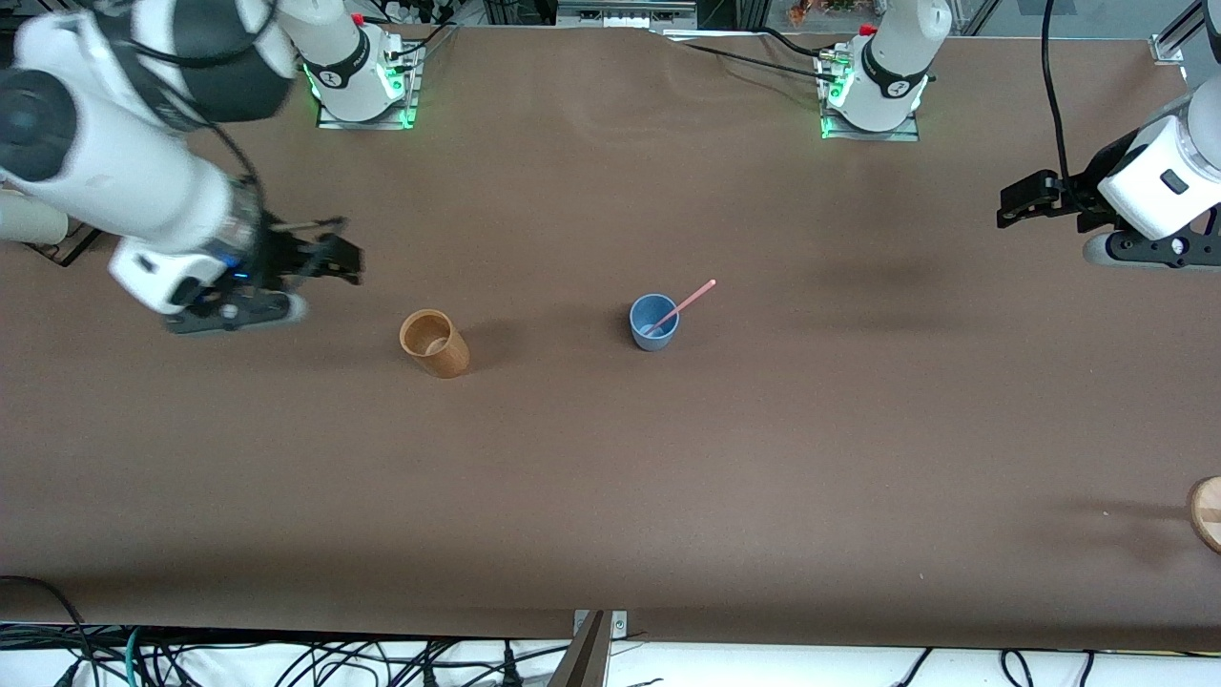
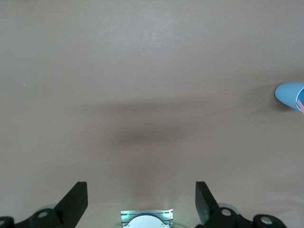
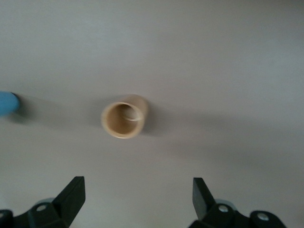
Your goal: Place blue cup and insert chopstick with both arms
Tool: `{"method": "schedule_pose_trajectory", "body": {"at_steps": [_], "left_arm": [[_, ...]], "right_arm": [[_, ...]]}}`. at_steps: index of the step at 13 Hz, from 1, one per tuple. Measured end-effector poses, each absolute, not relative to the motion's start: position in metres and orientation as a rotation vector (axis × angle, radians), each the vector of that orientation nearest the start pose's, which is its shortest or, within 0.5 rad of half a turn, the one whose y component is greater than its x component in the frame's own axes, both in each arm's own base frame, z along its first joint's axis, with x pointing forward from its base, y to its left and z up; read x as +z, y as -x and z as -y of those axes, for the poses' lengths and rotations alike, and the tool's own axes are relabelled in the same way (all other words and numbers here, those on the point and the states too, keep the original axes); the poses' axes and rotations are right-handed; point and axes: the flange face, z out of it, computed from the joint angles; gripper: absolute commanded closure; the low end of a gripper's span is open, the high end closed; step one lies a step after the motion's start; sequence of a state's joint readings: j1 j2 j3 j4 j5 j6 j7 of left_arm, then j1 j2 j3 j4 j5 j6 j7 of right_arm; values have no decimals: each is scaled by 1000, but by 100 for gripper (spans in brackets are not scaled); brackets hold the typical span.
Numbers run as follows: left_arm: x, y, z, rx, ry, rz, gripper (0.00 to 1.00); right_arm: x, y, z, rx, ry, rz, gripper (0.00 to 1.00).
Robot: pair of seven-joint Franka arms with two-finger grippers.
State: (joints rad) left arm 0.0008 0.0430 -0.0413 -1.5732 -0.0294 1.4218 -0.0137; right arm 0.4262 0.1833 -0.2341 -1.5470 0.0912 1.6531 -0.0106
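Two cups stand mid-frame on the table [image 1: 610, 496]: tan cup [image 1: 434, 343], and blue cup [image 1: 654, 322] upright with the chopstick [image 1: 681, 306] leaning inside. Higher, right gripper [image 1: 329, 260] at frame left and left gripper [image 1: 1025, 202] at frame right hang with fingers spread, empty

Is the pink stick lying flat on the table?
No, the chopstick stands slanted inside the blue cup, its lower end in the cup and its upper end sticking out over the rim.

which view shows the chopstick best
The front view: the whole chopstick shows, leaning in the blue cup. The left wrist view catches only a sliver at its edge; the right wrist view shows none of it.
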Motion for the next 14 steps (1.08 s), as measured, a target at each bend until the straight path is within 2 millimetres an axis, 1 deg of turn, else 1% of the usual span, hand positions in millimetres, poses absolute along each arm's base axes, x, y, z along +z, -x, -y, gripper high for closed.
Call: {"method": "schedule_pose_trajectory", "body": {"at_steps": [1, 2, 3, 4, 5, 8, 14], "left_arm": [[588, -549, 25, 309, 3152, -44, 0], [588, -549, 25, 310, 3152, -44, 0], [588, -549, 25, 310, 3152, -44, 0], [587, -549, 25, 312, 3152, -43, 0], [587, -549, 24, 313, 3152, -40, 0], [586, -550, 19, 315, 3153, -28, 0], [586, -550, 19, 315, 3153, -26, 0]], "right_arm": [[543, -592, -110, 77, 3098, 365, 0], [545, -588, -90, 46, 3111, 417, 0], [546, -582, -77, 28, 3120, 458, 0], [547, -578, -69, 15, 3127, 489, 0], [549, -575, -66, 5, 3128, 504, 0], [557, -572, -68, -9, 3126, 502, 0], [569, -567, -71, 8, 3128, 480, 0]]}}
